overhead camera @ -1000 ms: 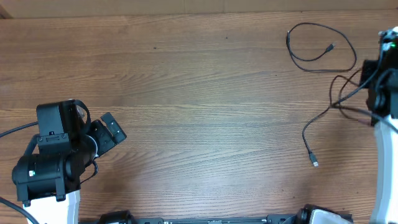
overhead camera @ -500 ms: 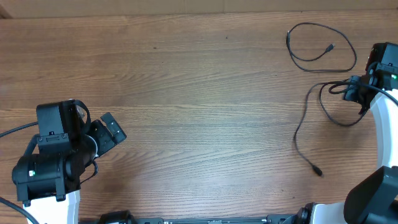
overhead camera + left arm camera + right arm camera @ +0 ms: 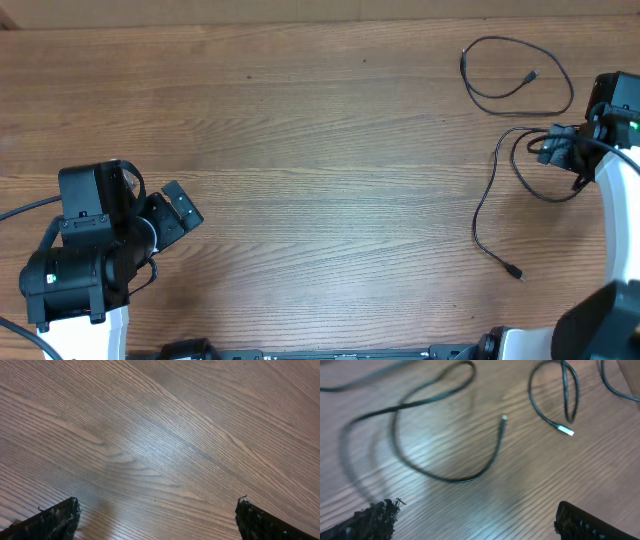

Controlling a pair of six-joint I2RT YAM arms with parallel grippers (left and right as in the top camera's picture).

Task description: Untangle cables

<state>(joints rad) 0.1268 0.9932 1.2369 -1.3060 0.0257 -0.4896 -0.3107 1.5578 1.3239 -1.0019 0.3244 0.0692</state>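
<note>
From overhead, the brown wood-grain table (image 3: 320, 150) lies bare across its middle and left. The thin black cables keep to the far right edge, a loose loop (image 3: 530, 77) near the back corner and a long trailing cord (image 3: 477, 225) just beside the right gripper (image 3: 556, 148). The left gripper (image 3: 182, 208) sits well apart at the near left.

The left wrist view shows the left gripper (image 3: 157, 520) spread wide over bare wood, gripping nothing.

In the right wrist view, the right gripper (image 3: 480, 522) also gapes empty, with the cords curving on the table ahead of its fingertips (image 3: 375, 520).
</note>
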